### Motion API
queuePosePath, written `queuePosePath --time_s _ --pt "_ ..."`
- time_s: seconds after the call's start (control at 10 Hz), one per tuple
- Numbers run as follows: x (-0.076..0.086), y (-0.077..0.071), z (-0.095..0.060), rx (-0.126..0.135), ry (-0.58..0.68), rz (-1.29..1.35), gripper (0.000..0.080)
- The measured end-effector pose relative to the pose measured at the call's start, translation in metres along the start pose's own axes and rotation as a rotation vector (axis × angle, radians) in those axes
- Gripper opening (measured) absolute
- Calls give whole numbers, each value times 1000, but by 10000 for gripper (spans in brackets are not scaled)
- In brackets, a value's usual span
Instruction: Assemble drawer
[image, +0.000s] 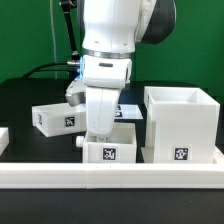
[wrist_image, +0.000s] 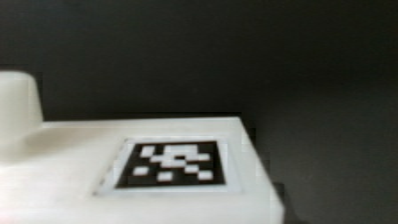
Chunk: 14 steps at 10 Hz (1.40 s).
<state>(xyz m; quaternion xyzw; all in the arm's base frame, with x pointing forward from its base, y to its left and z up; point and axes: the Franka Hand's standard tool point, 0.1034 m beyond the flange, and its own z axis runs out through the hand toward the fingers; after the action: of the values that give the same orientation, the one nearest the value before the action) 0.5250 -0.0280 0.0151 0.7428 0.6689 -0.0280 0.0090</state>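
The drawer's tall white housing (image: 181, 124) stands at the exterior view's right, open at the top, with a tag on its front. One low white tray (image: 110, 150) sits in front of the arm with its knob (image: 78, 143) toward the exterior view's left. A second tray (image: 59, 117) sits further back on the left. My gripper (image: 100, 126) is down at the near tray's front wall, and its fingertips are hidden. The wrist view shows a white tagged face (wrist_image: 173, 163) very close and blurred, with a white rounded shape (wrist_image: 15, 105) beside it.
A long low white rail (image: 110, 177) runs along the front of the black table, right before the near tray and the housing. A flat tagged board (image: 130, 108) lies behind the arm. Black cables hang at the back left.
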Motion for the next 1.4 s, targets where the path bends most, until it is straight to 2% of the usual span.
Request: queuePosePath --time_s 0.1,0.2,0.7,0.8,1.1,1.4 --pt "1 1 0 -3 1 3 41" --pt "5 3 -1 -20 5 7 41" --pt "19 6 -4 -24 5 6 41" --pt "19 7 -3 -48 10 7 41" --pt "19 5 -1 -42 8 4 41" --pt "26 2 4 -35 7 -14 41"
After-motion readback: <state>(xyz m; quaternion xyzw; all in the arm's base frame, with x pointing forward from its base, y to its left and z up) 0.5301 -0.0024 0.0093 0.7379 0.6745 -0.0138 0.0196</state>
